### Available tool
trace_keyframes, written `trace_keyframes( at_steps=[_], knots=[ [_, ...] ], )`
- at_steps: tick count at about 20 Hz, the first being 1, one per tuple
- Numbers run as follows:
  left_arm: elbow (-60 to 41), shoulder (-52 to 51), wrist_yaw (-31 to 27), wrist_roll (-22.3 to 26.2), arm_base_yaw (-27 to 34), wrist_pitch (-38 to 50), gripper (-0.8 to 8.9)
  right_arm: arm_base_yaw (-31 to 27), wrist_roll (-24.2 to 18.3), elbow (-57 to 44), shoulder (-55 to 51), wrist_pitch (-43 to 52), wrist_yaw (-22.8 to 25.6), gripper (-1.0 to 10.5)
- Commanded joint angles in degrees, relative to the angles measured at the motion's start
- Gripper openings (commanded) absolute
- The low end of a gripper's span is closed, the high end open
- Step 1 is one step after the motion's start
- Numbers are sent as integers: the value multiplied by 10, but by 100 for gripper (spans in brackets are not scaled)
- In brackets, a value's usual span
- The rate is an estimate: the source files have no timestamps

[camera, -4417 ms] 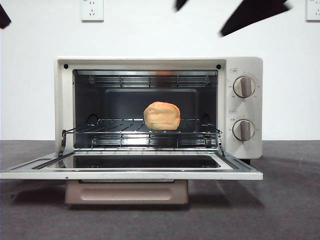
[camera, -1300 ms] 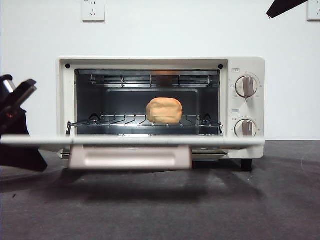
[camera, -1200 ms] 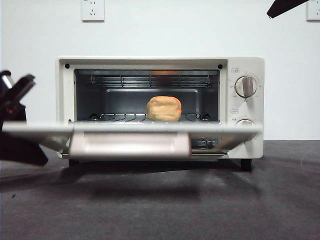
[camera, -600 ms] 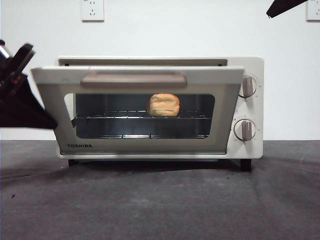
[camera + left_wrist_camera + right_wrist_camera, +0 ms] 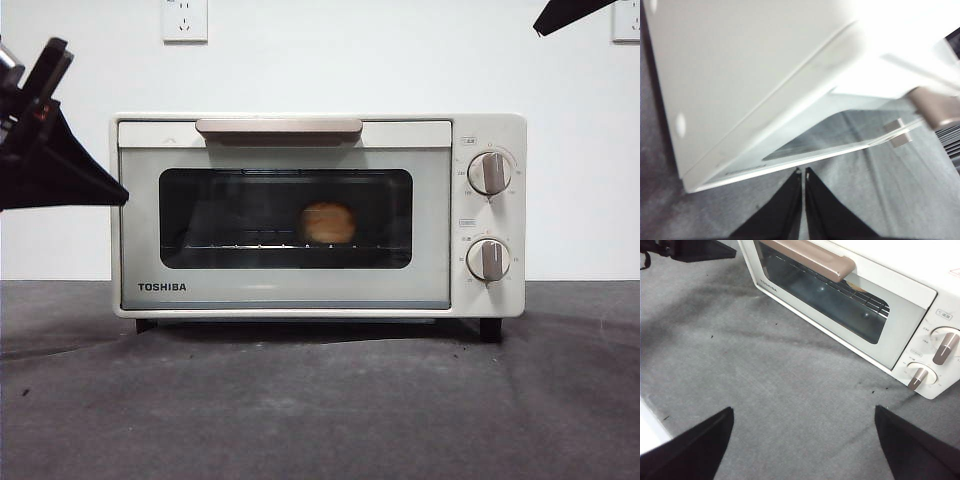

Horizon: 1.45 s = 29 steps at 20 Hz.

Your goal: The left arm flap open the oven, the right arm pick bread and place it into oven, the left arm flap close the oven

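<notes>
Front view first: the oven (image 5: 318, 215) sits square on the dark grey tabletop (image 5: 320, 400) with its door fully up and shut, the tan handle (image 5: 279, 126) running along the top edge of the door. Through the dark glass you can make out the bread (image 5: 328, 223) sitting on the wire rack, a bit right of the window's middle. Two round knobs (image 5: 489, 173) are stacked on the right-hand panel, and there's a wall socket (image 5: 185, 19) above on the white wall. The left pincer (image 5: 40, 85) hangs just off the oven's left side, up near its top corner, not touching anything as far as I can see. A black tip of the right arm (image 5: 570, 12) pokes in at the top right corner, well away from everything. Left wrist view: pretty blurry, but the left pincer (image 5: 803, 175) has its two jaws pressed together with only a thin slit between them, holding nothing, pointing at the oven's (image 5: 740, 90) lower edge close by. Right wrist view: the right pincer (image 5: 802, 412) has its jaws spread wide with only bare tabletop (image 5: 790, 390) between them, the closed oven (image 5: 900, 315) lying well ahead of it.
</notes>
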Motion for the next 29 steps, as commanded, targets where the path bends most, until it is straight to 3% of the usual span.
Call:
trace_keyframes(
  at_steps=[1,7,14,20,29],
  knots=[
    [8,-19,4,-1,0,1,16,3,6,2,3,6,-1,450],
    [18,-104,-23,14,-11,-54,17,3,6,2,3,6,2,450],
    [93,-209,-112,129,-45,-259,17,3,6,2,4,18,3,450],
    [164,-262,-151,183,-66,-383,17,3,6,2,4,31,3,450],
    [219,-301,-154,227,-74,-517,16,3,6,2,4,41,3,450]
  ],
)
